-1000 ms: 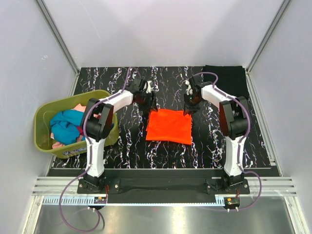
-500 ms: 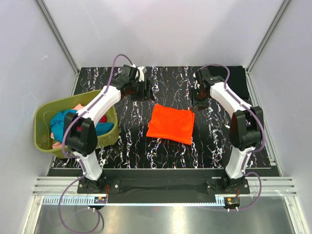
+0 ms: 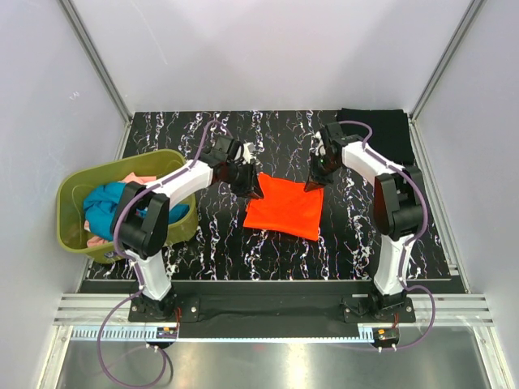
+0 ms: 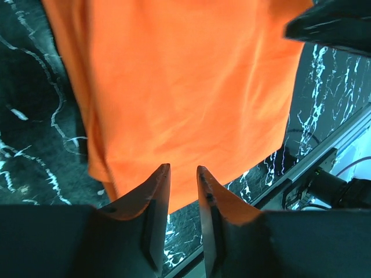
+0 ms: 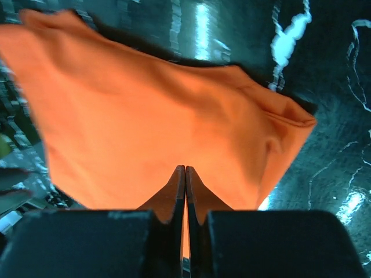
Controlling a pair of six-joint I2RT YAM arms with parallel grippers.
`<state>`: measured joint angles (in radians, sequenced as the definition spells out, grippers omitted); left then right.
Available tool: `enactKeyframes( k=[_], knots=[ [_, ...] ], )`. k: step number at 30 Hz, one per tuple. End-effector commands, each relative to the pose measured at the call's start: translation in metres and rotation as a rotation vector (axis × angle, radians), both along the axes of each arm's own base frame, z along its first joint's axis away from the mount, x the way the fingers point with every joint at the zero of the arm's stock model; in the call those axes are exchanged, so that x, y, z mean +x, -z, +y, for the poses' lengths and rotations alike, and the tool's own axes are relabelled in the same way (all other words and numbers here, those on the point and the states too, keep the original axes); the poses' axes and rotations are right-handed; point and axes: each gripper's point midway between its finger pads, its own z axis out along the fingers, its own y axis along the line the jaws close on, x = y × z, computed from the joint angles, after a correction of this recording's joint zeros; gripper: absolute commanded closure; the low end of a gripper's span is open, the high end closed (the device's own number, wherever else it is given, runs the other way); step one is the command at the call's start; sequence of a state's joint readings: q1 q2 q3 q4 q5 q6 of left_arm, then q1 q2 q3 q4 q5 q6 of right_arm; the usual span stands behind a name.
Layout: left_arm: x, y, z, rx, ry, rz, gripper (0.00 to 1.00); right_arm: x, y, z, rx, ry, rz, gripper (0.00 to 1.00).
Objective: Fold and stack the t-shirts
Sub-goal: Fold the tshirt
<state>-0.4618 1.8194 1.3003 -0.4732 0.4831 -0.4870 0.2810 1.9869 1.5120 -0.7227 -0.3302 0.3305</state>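
Observation:
A bright orange t-shirt (image 3: pixel 282 209) lies folded into a rough square in the middle of the black marbled table. My left gripper (image 3: pixel 253 188) hovers at its far left corner. In the left wrist view the left gripper (image 4: pixel 182 168) is open by a narrow gap with nothing in it, and the orange t-shirt (image 4: pixel 185 87) spreads beyond. My right gripper (image 3: pixel 313 183) sits at the far right corner. In the right wrist view the right gripper (image 5: pixel 185 168) is shut, tips pressed together over the orange cloth (image 5: pixel 151 116), with no fold showing between them.
An olive-green basket (image 3: pixel 71 237) stands at the left edge, holding a teal shirt (image 3: pixel 109 207) and a pink one (image 3: pixel 134 174). A folded black shirt (image 3: pixel 375 130) lies at the back right corner. Grey walls close in the table on three sides.
Both arms had pulled back from the shirt with wider jaws. They have now come down at its far corners. The right jaws have closed and the left have narrowed.

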Motion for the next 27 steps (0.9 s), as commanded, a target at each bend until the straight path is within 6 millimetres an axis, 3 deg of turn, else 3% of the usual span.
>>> enactKeyframes(
  k=[1, 7, 13, 16, 19, 20, 27],
  knots=[
    [0.007, 0.0, -0.007, -0.035, -0.007, -0.034, 0.72, 0.007, 0.022, -0.021, -0.061, 0.053, 0.009, 0.96],
    [-0.005, 0.014, 0.001, 0.032, 0.003, -0.02, 0.74, 0.005, 0.06, -0.041, -0.177, 0.012, 0.03, 0.97],
    [-0.007, -0.017, -0.02, -0.091, 0.064, -0.033, 0.69, 0.001, 0.071, -0.032, -0.123, -0.018, 0.046, 0.97],
    [-0.012, -0.016, -0.03, -0.168, 0.056, 0.011, 0.69, -0.004, 0.074, -0.027, -0.089, -0.019, 0.057, 0.97],
    [-0.018, -0.004, -0.026, -0.167, 0.014, 0.039, 0.71, -0.008, 0.079, -0.023, -0.066, -0.038, 0.08, 0.97],
    [-0.032, 0.016, -0.018, -0.144, -0.001, 0.084, 0.71, -0.008, 0.079, -0.021, -0.056, -0.054, 0.081, 0.97],
    [-0.065, 0.085, 0.022, 0.022, -0.042, 0.174, 0.76, -0.011, 0.083, -0.02, -0.05, -0.082, 0.111, 0.97]
  ],
)
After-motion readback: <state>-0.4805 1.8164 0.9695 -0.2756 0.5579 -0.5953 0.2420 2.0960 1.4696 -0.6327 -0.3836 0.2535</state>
